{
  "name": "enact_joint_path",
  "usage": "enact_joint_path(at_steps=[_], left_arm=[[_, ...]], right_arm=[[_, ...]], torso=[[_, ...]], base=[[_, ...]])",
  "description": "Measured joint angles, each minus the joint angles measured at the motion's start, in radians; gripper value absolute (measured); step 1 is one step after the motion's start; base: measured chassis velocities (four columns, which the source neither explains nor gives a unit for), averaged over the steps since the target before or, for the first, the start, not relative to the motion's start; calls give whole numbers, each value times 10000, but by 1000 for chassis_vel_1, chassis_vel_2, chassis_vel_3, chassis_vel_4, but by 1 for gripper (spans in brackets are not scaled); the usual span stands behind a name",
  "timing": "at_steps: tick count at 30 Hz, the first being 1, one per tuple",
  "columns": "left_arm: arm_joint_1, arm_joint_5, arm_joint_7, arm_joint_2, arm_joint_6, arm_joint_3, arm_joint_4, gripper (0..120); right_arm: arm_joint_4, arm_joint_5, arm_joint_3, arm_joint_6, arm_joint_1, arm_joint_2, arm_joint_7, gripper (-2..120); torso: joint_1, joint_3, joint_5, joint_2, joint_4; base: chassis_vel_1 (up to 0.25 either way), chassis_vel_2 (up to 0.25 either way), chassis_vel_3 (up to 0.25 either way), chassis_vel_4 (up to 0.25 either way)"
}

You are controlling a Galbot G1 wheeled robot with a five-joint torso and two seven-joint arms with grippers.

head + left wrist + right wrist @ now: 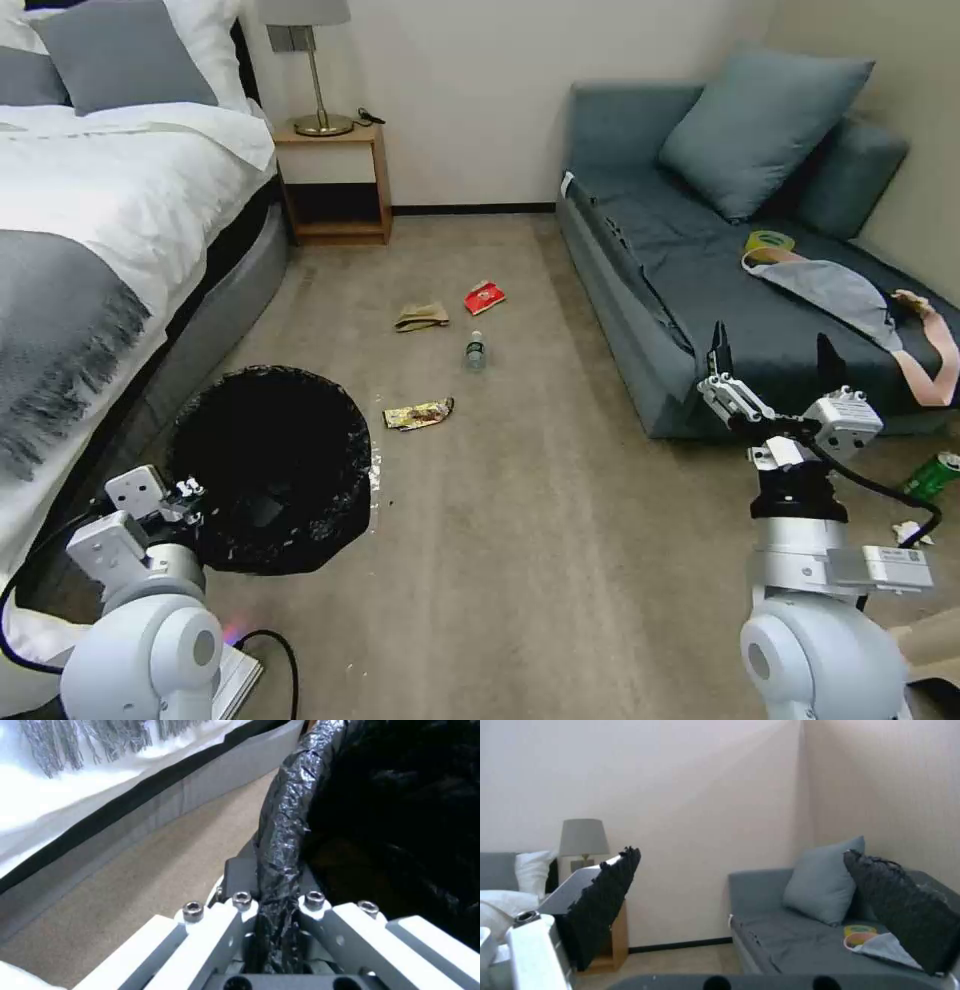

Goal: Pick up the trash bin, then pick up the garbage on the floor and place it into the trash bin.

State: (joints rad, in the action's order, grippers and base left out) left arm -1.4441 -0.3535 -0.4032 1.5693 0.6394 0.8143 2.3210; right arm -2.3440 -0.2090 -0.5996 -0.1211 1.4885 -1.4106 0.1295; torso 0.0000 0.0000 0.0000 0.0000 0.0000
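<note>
The trash bin (270,468), lined with a crinkly black bag, hangs at the lower left of the head view, beside the bed. My left gripper (190,492) is shut on its bag-covered rim (280,843), one finger on each side of it. On the carpet ahead lies the garbage: a gold-brown wrapper (418,413), a small clear bottle (475,351), a crumpled brown paper bag (421,317) and a red packet (484,296). My right gripper (772,362) is held up at the right in front of the sofa, open and empty, its black pads (605,903) wide apart.
A bed (90,250) runs along the left, a wooden nightstand (335,180) with a lamp stands at the back wall. A grey sofa (720,280) with cushions and clothes fills the right. A green can (932,474) lies on the floor at the far right.
</note>
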Motion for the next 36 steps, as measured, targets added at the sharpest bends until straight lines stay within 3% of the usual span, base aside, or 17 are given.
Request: enact_joint_path(at_steps=[10,36], left_arm=[[16,-78,16,-4,-70,35,-58,3],[175,-189,28,34,-114,162,-178,3]], right_arm=[[-8,-67,-36,-42,54,3,-98,100],[97,-45,60,-98,15,10,-263,100]], torso=[[-1,-1,0,1,0],[0,0,0,0,1]], base=[[-11,10,17,-15],[-150,149,152,-157]])
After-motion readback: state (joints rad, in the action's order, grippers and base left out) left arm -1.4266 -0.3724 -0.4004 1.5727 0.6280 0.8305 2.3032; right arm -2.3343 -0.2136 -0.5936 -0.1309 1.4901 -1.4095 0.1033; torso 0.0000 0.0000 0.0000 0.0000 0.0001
